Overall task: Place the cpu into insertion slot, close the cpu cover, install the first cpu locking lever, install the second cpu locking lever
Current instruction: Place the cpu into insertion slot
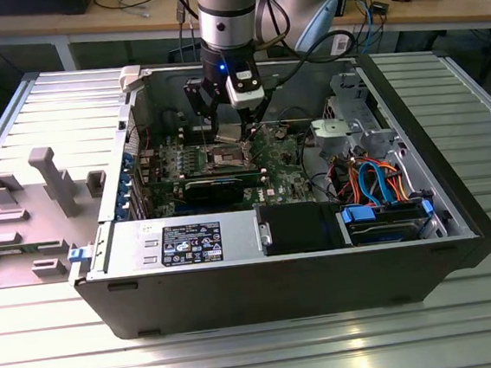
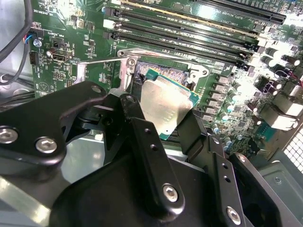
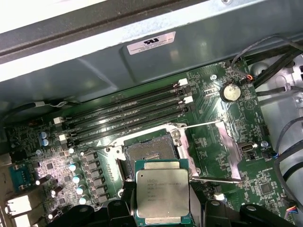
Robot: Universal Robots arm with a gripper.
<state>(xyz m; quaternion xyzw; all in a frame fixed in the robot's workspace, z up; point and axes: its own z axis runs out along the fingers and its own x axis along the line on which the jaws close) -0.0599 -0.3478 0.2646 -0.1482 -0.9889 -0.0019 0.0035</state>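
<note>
Looking down past our gripper [image 3: 163, 210], we see its two black fingers [image 3: 118, 213] closed in on the one cpu [image 3: 163, 191], clamping it by opposite edges with the metal top showing. The chip hangs just short of the single insertion slot [image 3: 149, 152], which is bare, and is not seated. Beside the slot, the one cpu cover [image 3: 227, 151] stands open. Beyond lie four long memory slots [image 3: 128, 116] and one coin cell [image 3: 230, 91], then the grey case wall [image 3: 94, 66].
</note>
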